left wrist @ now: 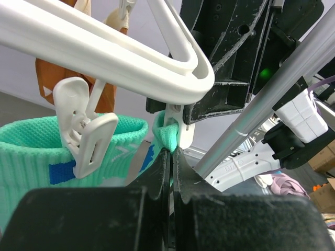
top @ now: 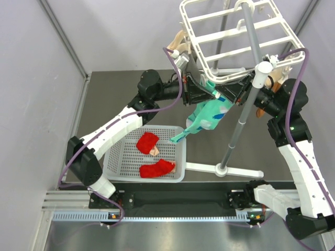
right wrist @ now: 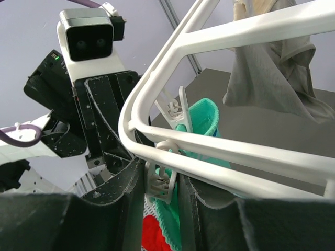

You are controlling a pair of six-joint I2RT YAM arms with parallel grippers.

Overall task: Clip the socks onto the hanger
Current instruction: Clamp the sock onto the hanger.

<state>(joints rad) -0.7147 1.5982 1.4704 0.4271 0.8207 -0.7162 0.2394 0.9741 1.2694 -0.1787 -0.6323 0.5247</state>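
White hanger (top: 242, 117) on a grey pole stands beside a white basket (top: 125, 151). A green sock (top: 209, 115) hangs under the hanger's near edge. Two red socks (top: 148, 142) lie in the basket, below the hanger. Left gripper (left wrist: 171, 154) pinches the green sock's cuff under the hanger. Right gripper (right wrist: 161, 194) squeezes a hanger clip (right wrist: 157, 180).

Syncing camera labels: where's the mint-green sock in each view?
Top external: mint-green sock hangs centre, under the hanger frame.
Left wrist: lower left; more mint fabric pinched in the left end effector.
Right wrist: centre, behind the hanger frame, beside the clip the right end effector squeezes.
Shared landmark: the white hanger frame.
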